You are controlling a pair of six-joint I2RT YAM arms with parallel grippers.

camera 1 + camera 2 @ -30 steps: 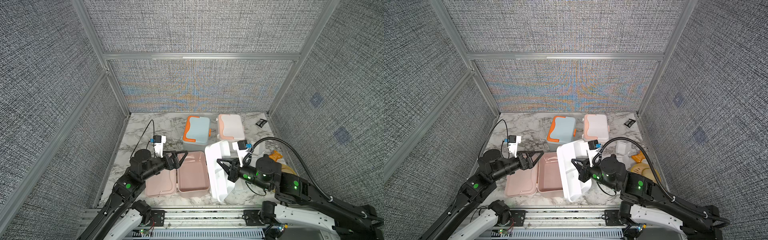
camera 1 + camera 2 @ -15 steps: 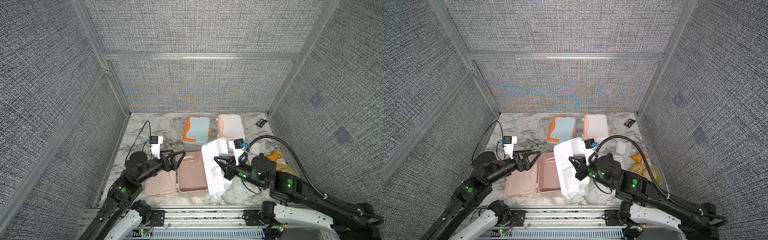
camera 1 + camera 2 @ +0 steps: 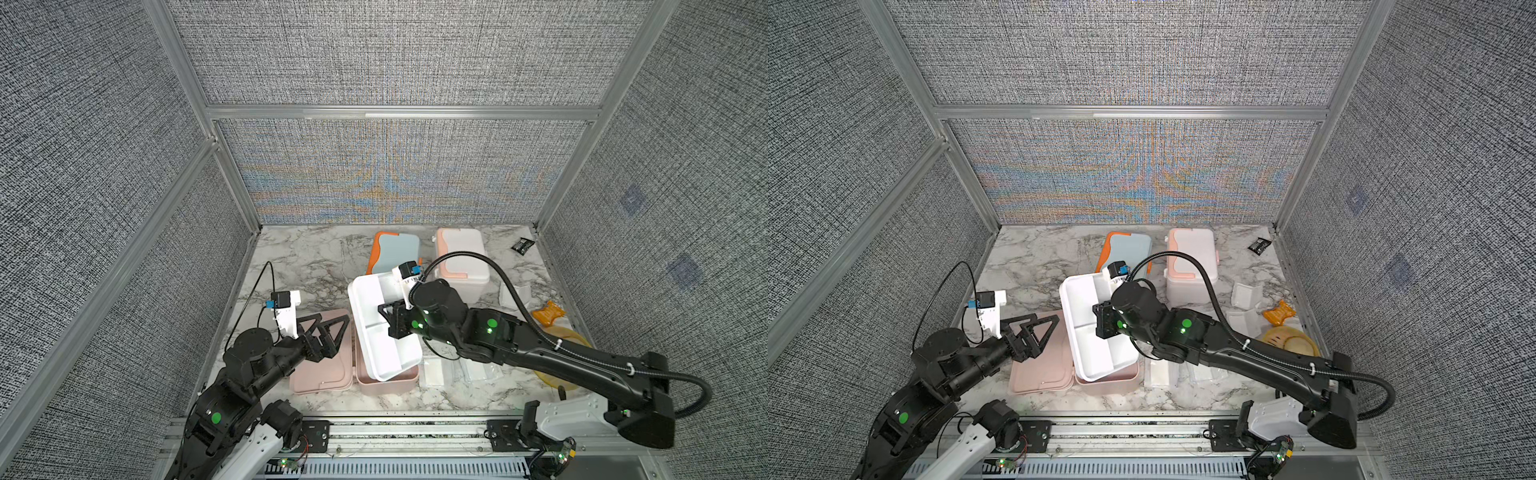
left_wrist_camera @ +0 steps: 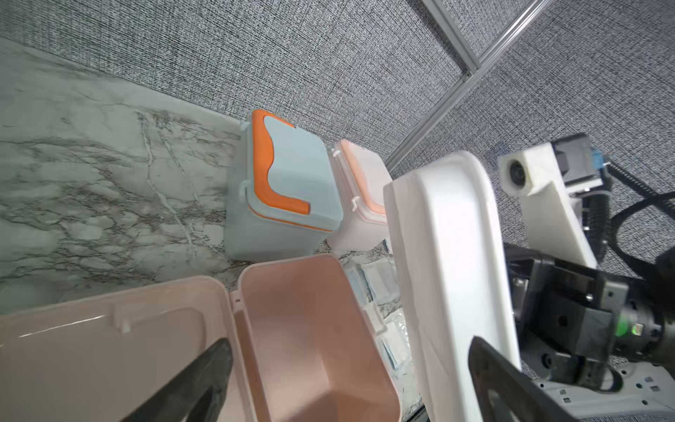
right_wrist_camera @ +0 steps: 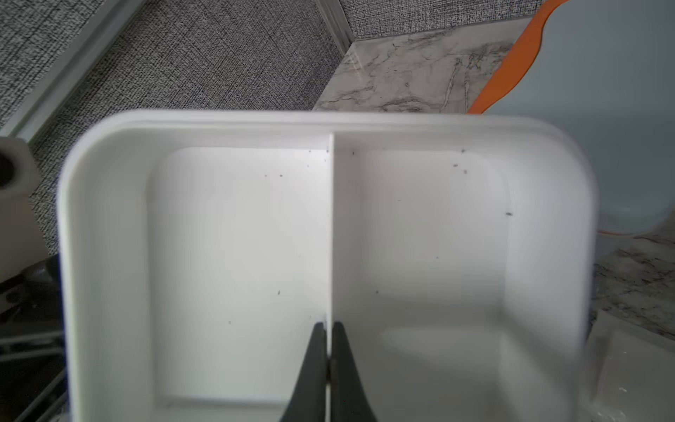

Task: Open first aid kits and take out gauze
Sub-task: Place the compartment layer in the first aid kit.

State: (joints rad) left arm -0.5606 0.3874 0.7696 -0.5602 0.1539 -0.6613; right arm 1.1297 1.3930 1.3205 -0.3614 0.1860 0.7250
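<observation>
**Opened pink kit, tray lifted.** The right gripper [image 5: 330,329] was closed on the divider of a white tray [image 3: 370,303]. The tray was held tilted, with its lower end at the mouth of the open pink kit [image 3: 388,380]. The left gripper [image 3: 333,318] was spread open above the pink lid [image 3: 324,374], and nothing was grasped by it. Gauze [image 3: 434,368] in clear wrappers was laid on the counter [image 3: 307,262], just beside the pink kit on the right arm's side. The blue kit [image 3: 395,253] and white kit [image 3: 461,266] were shut, side by side near the back wall.
</observation>
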